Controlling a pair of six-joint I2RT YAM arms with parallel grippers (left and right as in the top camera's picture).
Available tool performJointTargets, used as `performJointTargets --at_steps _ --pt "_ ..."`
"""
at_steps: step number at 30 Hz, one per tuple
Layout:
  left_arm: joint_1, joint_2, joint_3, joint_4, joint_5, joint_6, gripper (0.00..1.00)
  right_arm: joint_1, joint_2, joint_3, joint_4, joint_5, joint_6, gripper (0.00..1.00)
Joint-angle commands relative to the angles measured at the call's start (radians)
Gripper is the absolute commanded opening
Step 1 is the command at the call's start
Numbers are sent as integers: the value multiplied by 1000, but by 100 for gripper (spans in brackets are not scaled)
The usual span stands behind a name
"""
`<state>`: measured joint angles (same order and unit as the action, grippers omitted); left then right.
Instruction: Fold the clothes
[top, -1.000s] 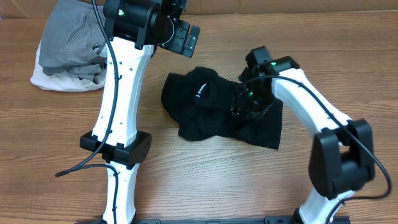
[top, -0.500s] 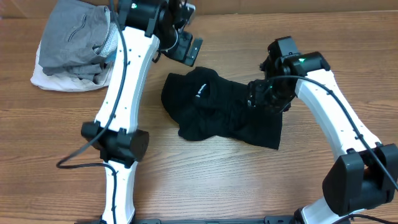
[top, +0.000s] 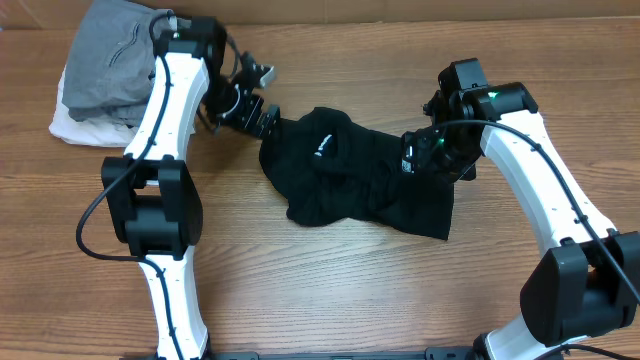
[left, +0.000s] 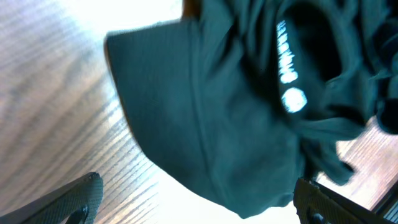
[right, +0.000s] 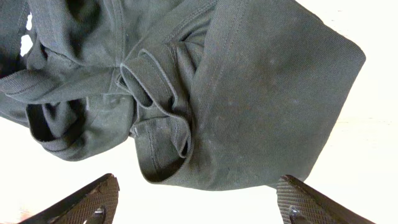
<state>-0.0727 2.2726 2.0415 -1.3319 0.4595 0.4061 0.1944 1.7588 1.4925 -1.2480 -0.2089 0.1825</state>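
The black garment (top: 350, 180) lies crumpled on the wooden table, with its small white logo (top: 322, 146) facing up. It fills the left wrist view (left: 211, 112) and the right wrist view (right: 249, 93). My left gripper (top: 258, 108) is open just past the garment's left edge, holding nothing; its fingertips (left: 199, 199) frame a fold of the cloth. My right gripper (top: 440, 160) is open over the garment's right end, with its fingertips (right: 196, 202) apart and empty above a hem.
A pile of folded grey garments (top: 115, 65) on a white one (top: 75, 125) sits at the back left corner. The bare wooden table (top: 330, 290) stretches across the front, between the two arm bases.
My left arm has swung down and left, so its gripper now sits low at the garment's left edge. My right gripper has lifted off the cloth and moved right to its right end.
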Motion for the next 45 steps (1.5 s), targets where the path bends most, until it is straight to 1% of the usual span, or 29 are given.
performJointTargets --at_steps 1,7,11,15,19,22,24,25,26,27,28,29,30,31,32,33,34,35,37,45 --pt "-12 -2 -110 49 26 62 100 0 -8 16 3 6 -11 85" --pt "-12 -2 -239 192 16 28 100 0 -8 16 -10 7 -11 84" --pt "-13 -2 -304 299 -24 -46 100 0 -8 14 -14 7 -11 84" --pt "-12 -2 -324 360 -89 -91 98 0 -8 13 -16 7 -27 84" --pt "-12 -2 -325 406 -50 -98 96 0 -8 13 -14 7 -26 84" --pt "-21 -2 -329 413 -1 -97 86 0 -8 13 -14 7 -26 84" --pt "-32 -2 -340 412 17 -100 76 0 -8 13 -14 7 -26 84" --pt "-40 -2 -348 408 17 -100 69 0 -8 13 -14 7 -26 84" --pt "-45 -2 -354 404 16 -100 66 0 -8 13 -14 7 -26 84" --pt "-50 -2 -360 400 16 -100 58 0 -8 13 -14 10 -26 83" --pt "-53 -2 -365 394 16 -100 45 0 -8 13 -14 16 -26 81" --pt "-56 -2 -367 390 16 -100 24 0 -8 13 -14 28 -26 79" --pt "-56 -2 -368 387 16 -101 10 0 -8 13 -14 40 -25 77" --pt "-56 -2 -367 387 16 -108 4 0 -8 12 -11 50 -24 72" --pt "-55 -3 -364 387 16 -119 4 0 -7 10 -5 56 -22 62" --pt "-51 -5 -357 386 16 -126 4 0 -7 4 5 55 -22 44" --pt "-47 -7 -348 384 16 -134 4 0 -6 -2 13 55 -22 29" --pt "-41 -11 -338 380 16 -145 4 0 -2 -8 24 55 -22 18" --pt "-30 -23 -311 358 18 -149 4 0 9 -24 45 51 -12 4" --pt "-17 -147 -227 280 -10 -149 4 -9 39 -167 202 51 13 4"
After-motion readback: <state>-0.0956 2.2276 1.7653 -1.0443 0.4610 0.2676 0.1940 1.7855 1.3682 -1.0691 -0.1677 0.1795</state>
